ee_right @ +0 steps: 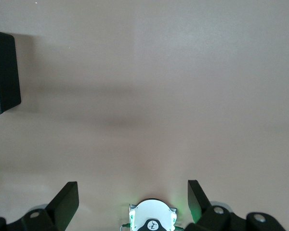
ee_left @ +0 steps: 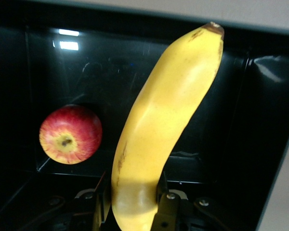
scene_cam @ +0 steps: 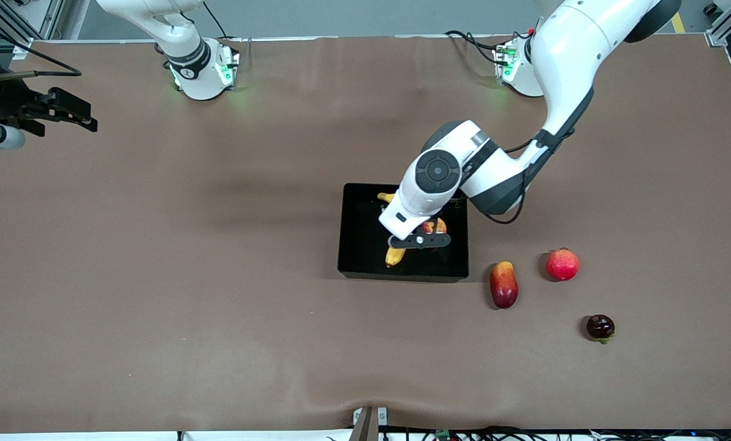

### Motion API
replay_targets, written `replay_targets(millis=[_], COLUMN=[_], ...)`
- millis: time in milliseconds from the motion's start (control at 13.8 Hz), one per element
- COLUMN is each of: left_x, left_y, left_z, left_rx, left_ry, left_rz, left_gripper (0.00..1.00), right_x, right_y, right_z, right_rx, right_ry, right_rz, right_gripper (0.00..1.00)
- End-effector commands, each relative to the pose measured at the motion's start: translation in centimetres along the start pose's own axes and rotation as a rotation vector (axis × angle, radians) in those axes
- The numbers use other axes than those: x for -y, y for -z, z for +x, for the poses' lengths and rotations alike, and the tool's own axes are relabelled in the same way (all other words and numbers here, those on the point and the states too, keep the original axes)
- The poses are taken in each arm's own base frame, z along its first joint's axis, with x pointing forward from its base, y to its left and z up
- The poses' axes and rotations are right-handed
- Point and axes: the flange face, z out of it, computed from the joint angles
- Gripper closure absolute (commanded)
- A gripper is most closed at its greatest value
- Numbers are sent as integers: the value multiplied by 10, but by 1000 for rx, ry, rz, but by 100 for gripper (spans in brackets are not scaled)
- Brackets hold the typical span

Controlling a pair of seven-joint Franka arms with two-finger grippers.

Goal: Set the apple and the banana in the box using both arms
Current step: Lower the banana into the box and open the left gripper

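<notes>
The black box point(scene_cam: 356, 245) sits mid-table. My left gripper point(scene_cam: 419, 240) is at it and is shut on the yellow banana point(scene_cam: 394, 256). In the left wrist view the banana point(ee_left: 164, 130) runs out from between the fingers point(ee_left: 167, 211) of the left gripper point(ee_left: 135, 204); I cannot tell whether it touches the box floor. The red-and-yellow apple point(ee_left: 71, 134) rests on the box floor, partly hidden under the wrist point(scene_cam: 434, 226). My right gripper point(scene_cam: 80, 116) waits, open and empty, high over the right arm's end of the table point(ee_right: 133, 192).
On the brown table toward the left arm's end lie a red-orange mango point(scene_cam: 503, 285), a pinkish-red round fruit point(scene_cam: 562, 264) and a dark maroon fruit point(scene_cam: 600, 327) nearest the front camera. The right wrist view shows a box corner point(ee_right: 2, 72) and the right arm's base point(ee_right: 151, 216).
</notes>
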Motion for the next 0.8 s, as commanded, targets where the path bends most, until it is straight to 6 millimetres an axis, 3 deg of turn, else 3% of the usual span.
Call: replay_targets(millis=[0,580,725], left_x=[-15,-30,-34], left_y=[-22,-100,-107], left_z=[3,5,4], left_rx=[-27,-82,-86], left_ry=[-16,-15,-15], left_rz=[-17,-1,-15], left_gripper=[100,100,84], right_x=[3,5,8], right_y=[1,-5,-5], right_z=[0,7,9], right_rx=[-4,2,-7], right_ry=[6,9,15], right_rz=[0,-2,-3], right_gripper=[0,0,0])
